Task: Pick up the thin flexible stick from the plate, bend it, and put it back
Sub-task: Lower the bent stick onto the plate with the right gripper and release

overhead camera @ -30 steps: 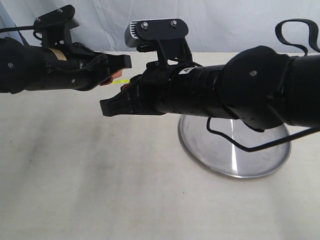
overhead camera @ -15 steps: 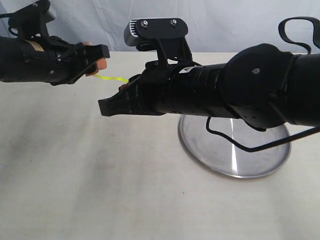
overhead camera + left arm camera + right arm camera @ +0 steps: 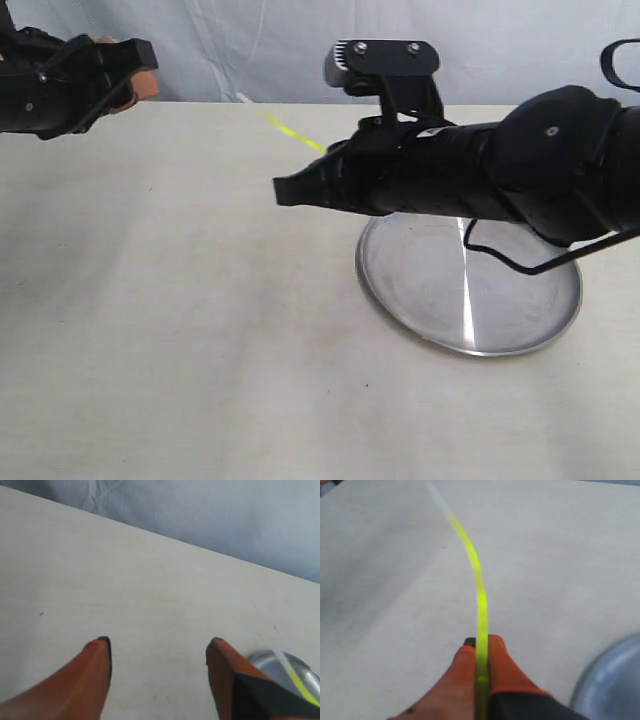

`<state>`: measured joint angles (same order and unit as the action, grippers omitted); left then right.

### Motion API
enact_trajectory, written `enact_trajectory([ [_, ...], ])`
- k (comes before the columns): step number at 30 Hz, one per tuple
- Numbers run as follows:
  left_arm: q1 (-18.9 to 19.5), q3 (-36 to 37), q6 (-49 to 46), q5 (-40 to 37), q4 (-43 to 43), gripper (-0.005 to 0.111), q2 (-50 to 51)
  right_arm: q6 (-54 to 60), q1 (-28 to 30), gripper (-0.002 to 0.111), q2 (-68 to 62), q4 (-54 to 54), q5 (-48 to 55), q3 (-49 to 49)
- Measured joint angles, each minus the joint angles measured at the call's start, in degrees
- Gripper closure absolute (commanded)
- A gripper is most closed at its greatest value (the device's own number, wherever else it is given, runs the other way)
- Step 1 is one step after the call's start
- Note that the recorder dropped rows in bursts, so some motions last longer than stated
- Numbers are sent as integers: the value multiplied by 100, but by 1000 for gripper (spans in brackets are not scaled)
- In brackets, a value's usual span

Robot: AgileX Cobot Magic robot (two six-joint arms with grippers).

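The thin flexible stick is a bright yellow strand sticking out up and to the left from my right gripper, above the table. In the right wrist view my right gripper is shut on the stick, which curves gently away from the orange pads with its far end free. My left gripper hangs at the far upper left, well apart from the stick. Its orange fingers stand wide open around bare table, gripper empty. The silver plate lies below the right arm, with nothing seen on it.
The beige table spreads left and in front of the plate. A pale cloth backdrop runs behind its far edge. The right arm's black cable hangs over the plate. The plate's rim shows beside the right fingers.
My left gripper has opened, let go of the stick's end and drawn back up and to the left. The right gripper moved right, still holding the stick, whose free end now points up-left.
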<state>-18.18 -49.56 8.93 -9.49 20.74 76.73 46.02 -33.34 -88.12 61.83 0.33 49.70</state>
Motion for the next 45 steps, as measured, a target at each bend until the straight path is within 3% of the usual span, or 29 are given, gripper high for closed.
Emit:
enact_trajectory([
  [5, 299, 0, 0, -353, -100, 55, -96, 2, 909, 109, 0, -155, 245, -242],
  [13, 323, 11, 0, -804, -255, 107, -95, -169, 2272, 109, 0, -983, 1378, -446],
  [20, 323, 20, -248, -1086, -172, 107, -142, -1516, 2888, 109, 0, -2857, 2178, -456],
  [27, 117, 301, -893, -1015, 53, 107, -526, -2017, 2954, 108, -315, -3530, 2319, -456],
  [29, -3, 396, -1028, -981, 53, 107, -709, -2042, 2954, 101, -405, -3568, 2319, -456],
  [33, -162, 574, -1116, -917, 63, 107, -1079, -2056, 2954, 72, -544, -3578, 2319, -456],
  [35, -200, 662, -1126, -919, 57, 107, -1256, -2056, 2954, 65, -553, -3578, 2309, -456],
  [42, -203, 767, -1148, -935, 10, 107, -1621, -2056, 2954, 66, -473, -3630, 2313, -456],
  [45, -203, 817, -1259, -980, -2, 107, -1757, -2072, 2954, 86, -107, -3724, 2381, -456],
])
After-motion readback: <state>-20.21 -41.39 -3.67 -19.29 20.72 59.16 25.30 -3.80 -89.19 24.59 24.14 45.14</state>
